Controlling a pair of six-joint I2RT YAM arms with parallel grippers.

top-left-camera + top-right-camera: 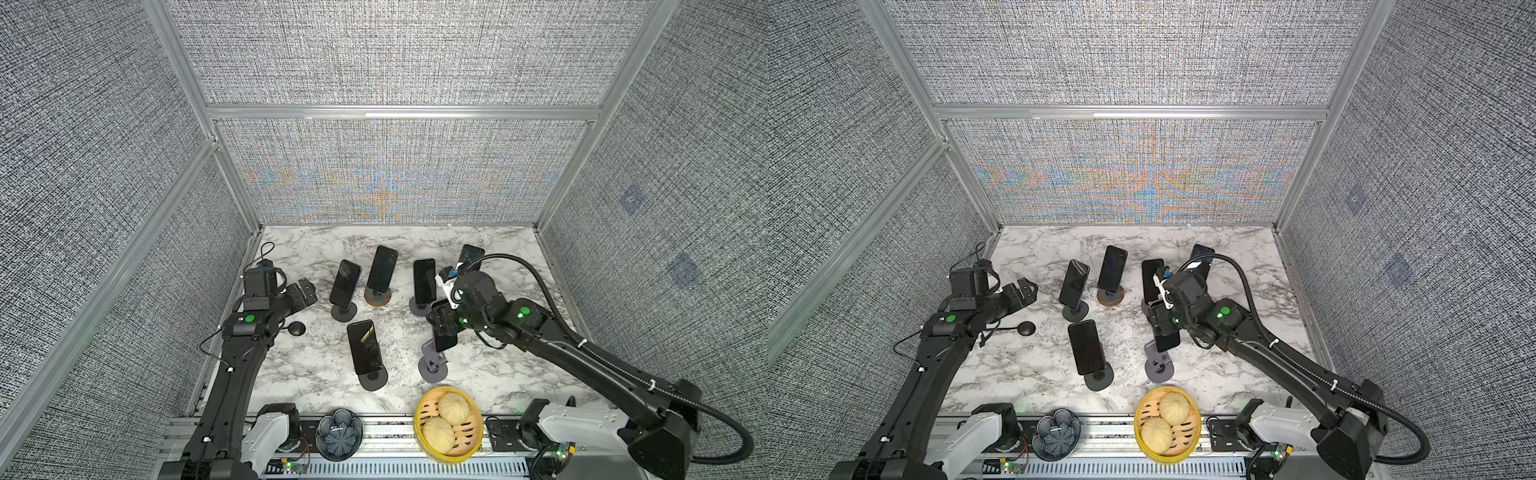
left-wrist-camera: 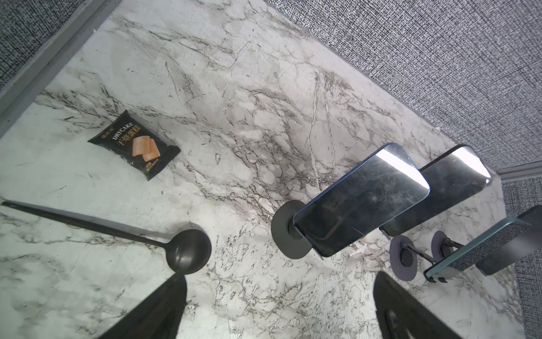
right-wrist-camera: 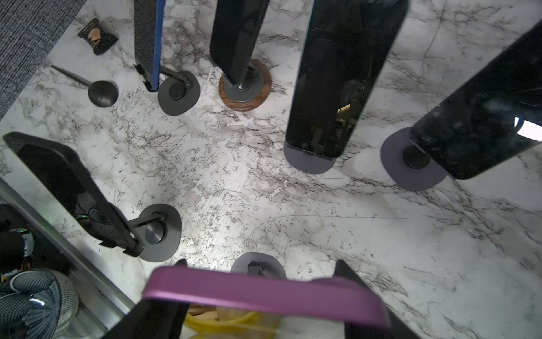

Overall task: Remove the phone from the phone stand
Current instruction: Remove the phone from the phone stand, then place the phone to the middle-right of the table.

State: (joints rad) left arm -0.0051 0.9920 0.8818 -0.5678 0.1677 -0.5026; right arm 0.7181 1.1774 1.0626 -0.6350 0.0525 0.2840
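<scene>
Right now the right tool is clamped on the purple phone, its fingers pressed against opposite edges. The phone hangs tilted from the tool, with the phone stand directly beneath on the marble bench. The phone's lower end is just above the stand's cradle; whether they touch I cannot tell. Meanwhile the left tool hovers with its jaws wide apart and nothing between them. A black spoon lies just beside one fingertip.
</scene>
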